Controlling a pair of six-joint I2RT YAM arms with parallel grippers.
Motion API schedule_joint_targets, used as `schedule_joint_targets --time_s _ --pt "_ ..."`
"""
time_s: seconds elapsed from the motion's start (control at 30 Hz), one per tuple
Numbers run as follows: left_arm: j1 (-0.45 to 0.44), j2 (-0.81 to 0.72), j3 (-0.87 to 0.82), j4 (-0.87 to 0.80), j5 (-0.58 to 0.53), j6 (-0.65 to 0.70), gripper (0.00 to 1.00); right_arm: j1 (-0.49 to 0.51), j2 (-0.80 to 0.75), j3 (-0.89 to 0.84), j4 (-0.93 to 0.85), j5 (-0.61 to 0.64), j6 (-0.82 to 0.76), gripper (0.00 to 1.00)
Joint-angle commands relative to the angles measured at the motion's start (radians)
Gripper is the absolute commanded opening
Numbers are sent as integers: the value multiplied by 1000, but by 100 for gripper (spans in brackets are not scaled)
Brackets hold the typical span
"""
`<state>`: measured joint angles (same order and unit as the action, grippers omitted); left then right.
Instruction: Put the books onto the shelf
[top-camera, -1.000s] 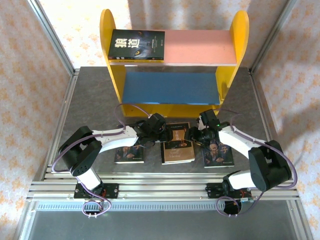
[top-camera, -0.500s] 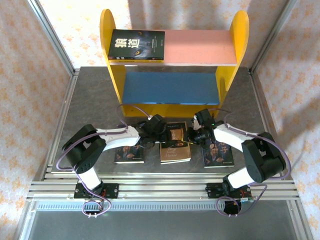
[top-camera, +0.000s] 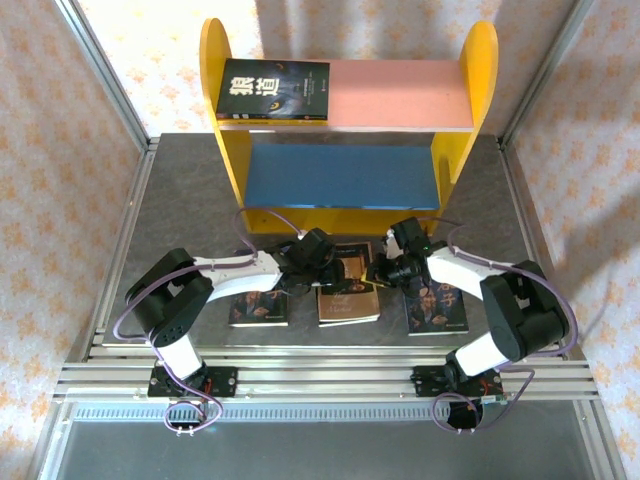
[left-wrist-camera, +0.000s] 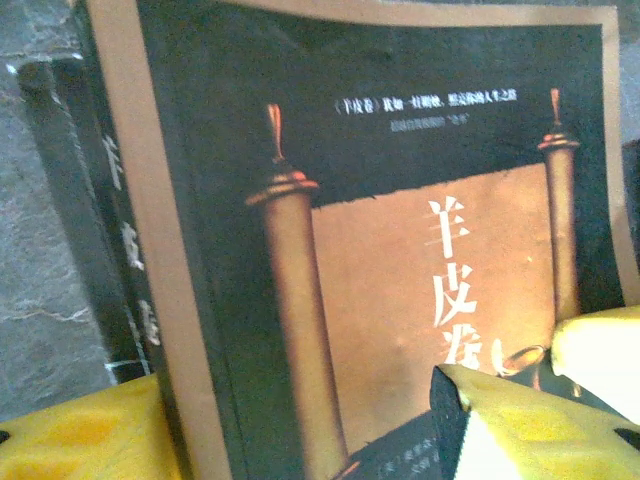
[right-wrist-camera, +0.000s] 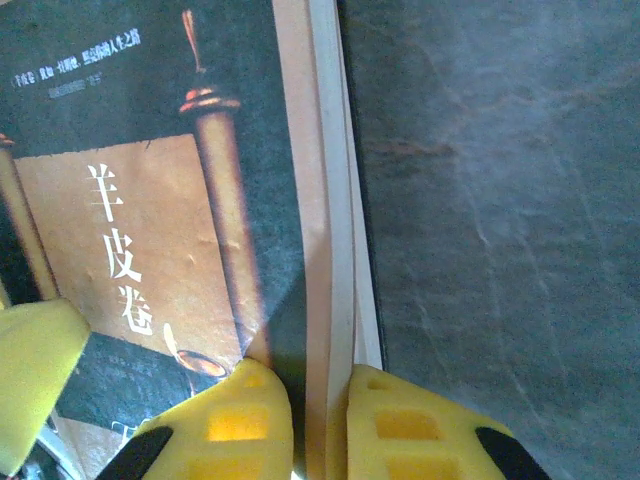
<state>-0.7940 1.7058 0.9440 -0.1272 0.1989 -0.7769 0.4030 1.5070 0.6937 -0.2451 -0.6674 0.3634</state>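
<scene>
The shelf stands at the back, a wolf-face book lying on its pink upper board. The other books lie on the table in front of it. In the middle, the tan-brown book rests partly over a dark book. My right gripper is shut on the tan-brown book's page edge. My left gripper stands open over the same book at its other side, with one finger on the cover. Bearded-man books lie at the left and right.
The blue lower board holds nothing. Grey tabletop lies bare to the right of the gripped book. Both arms meet over the table's middle, close together. A metal rail runs along the near edge.
My right gripper has closed on the tan-brown book's edge. That gripper has drawn in toward the middle, and the book has shifted slightly toward the near edge.
</scene>
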Motion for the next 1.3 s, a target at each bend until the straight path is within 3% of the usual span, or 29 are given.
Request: schedule_joint_targets --time_s 0.0,0.27,0.43,0.67,0.83,1.17,1.27 --pt "-40 -9 56 78 91 14 61 28 77 -46 58 41 2 0" --pt "-50 -40 43 140 123 -1 57 27 84 -51 67 45 8 5" --pt "-50 -48 39 136 119 9 45 27 73 -41 44 65 4 13" --pt "-50 -57 51 58 67 31 32 27 47 -21 2 102 -8 32" --pt "-50 -58 75 -10 29 58 21 25 27 -16 -19 136 -13 35" --pt "-50 -42 91 -41 12 71 0 20 -39 -13 -44 196 -12 50" --pt "-50 -45 92 -43 11 76 0 17 -53 -11 -49 205 -9 53"
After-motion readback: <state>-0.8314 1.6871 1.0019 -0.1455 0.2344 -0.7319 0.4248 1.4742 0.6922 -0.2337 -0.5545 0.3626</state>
